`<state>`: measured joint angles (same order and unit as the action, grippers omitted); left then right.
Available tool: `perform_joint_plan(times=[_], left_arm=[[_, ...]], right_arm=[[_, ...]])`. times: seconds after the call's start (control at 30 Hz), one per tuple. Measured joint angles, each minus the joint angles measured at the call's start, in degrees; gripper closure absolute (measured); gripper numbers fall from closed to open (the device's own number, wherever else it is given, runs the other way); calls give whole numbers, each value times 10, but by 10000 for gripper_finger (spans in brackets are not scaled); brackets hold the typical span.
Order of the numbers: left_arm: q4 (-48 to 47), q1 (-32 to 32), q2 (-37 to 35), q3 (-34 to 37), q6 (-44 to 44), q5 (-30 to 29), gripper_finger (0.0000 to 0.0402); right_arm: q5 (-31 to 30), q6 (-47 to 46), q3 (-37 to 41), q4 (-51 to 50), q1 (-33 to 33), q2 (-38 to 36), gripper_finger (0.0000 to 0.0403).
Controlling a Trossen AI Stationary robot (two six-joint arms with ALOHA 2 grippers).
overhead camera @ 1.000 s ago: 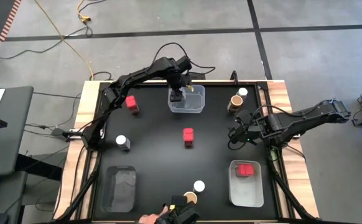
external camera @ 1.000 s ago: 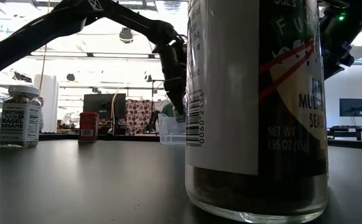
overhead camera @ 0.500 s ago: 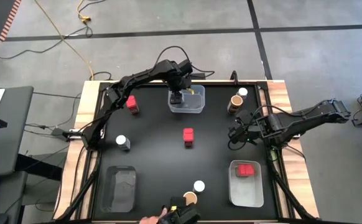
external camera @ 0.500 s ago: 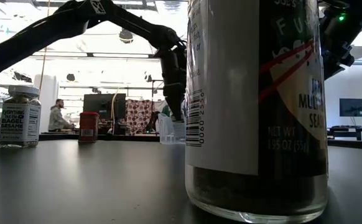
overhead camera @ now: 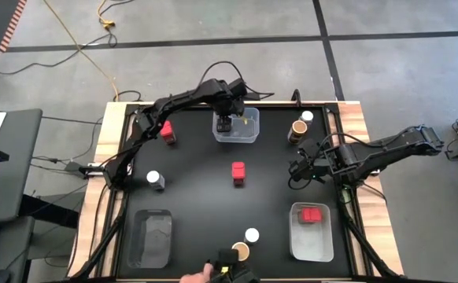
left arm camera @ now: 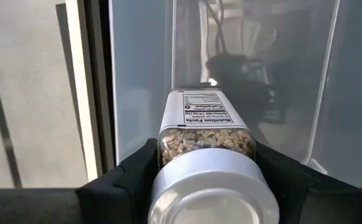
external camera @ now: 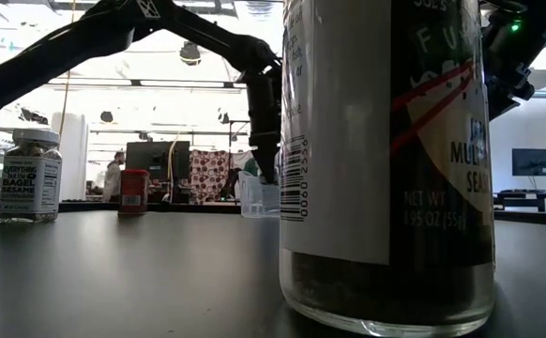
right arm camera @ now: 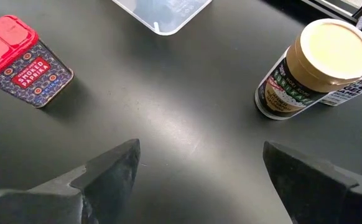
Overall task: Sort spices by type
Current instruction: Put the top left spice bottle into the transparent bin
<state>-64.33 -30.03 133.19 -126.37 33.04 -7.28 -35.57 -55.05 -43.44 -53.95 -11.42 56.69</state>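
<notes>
Pinching a clear white-lidded spice jar (left arm camera: 207, 163), the left gripper (overhead camera: 224, 123) hangs over the clear plastic bin (overhead camera: 248, 134) at the table's far edge, apparently above its floor; the right gripper (right arm camera: 196, 163), spread, waits near a tan-lidded jar (right arm camera: 311, 66).

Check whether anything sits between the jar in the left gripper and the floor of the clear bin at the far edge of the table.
Nothing visible does. The left gripper is shut on a white-lidded jar and hangs inside the clear bin. The wrist view shows only the bin's clear walls ahead of the jar. The right gripper waits open on the table's right side.
</notes>
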Motion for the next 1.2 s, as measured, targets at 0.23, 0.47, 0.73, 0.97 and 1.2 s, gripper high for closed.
perform_joint_plan(times=[0.23, 0.47, 0.73, 0.97, 1.2], left_arm=[[-1, 10, 0, 0, -20, 0, 193], [-2, 14, 0, 0, -12, 1, 193], [-10, 15, 0, 0, 1, 3, 193], [-11, 15, 0, 0, -2, 4, 192], [-11, 15, 0, 0, -7, 4, 171]], right_arm=[[0, 0, 0, 0, 0, 0, 29], [0, 0, 0, 0, 0, 0, 29], [0, 0, 0, 0, 0, 0, 29], [0, 0, 0, 0, 0, 0, 29], [0, 0, 0, 0, 0, 0, 29]])
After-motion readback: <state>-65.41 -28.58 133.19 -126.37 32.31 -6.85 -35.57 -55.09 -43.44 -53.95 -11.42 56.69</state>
